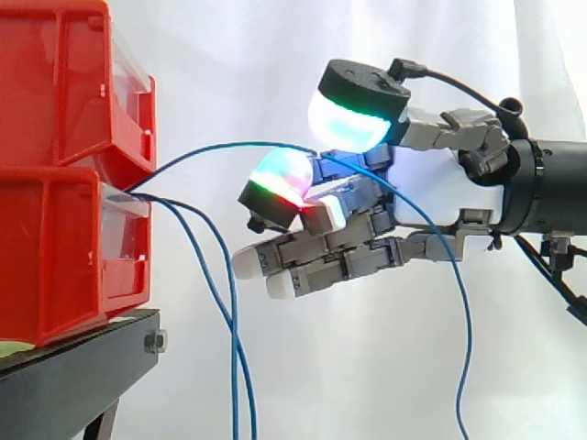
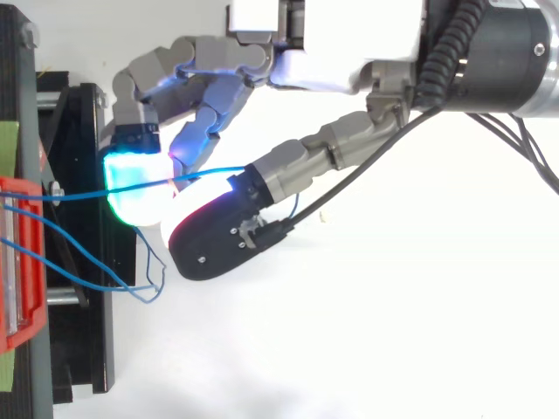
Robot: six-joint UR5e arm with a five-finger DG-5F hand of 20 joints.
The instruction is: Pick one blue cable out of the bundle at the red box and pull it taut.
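Blue cable is leaving the front of the lower red box and arching through open air to the robot hand, which is sitting at three o'clock from the box in the side view. The robot hand is clamped on it. The cable is passing between the green-white pad above and the red-green pad below, and they are pinching it where it crosses. Past the pinch it is running down across the palm toward five o'clock.

Its long axis is lying nine to three, so we are judging that the pull has to go straight toward three o'clock, away from the box. From above, the held stretch is looking almost straight. From the side it is bowing gently upward, so we are reckoning some slack is left. The cable is looking thin, glossy and springy. Other blue cables are hanging loose toward six o'clock beside the black stand, apart from the robot hand.
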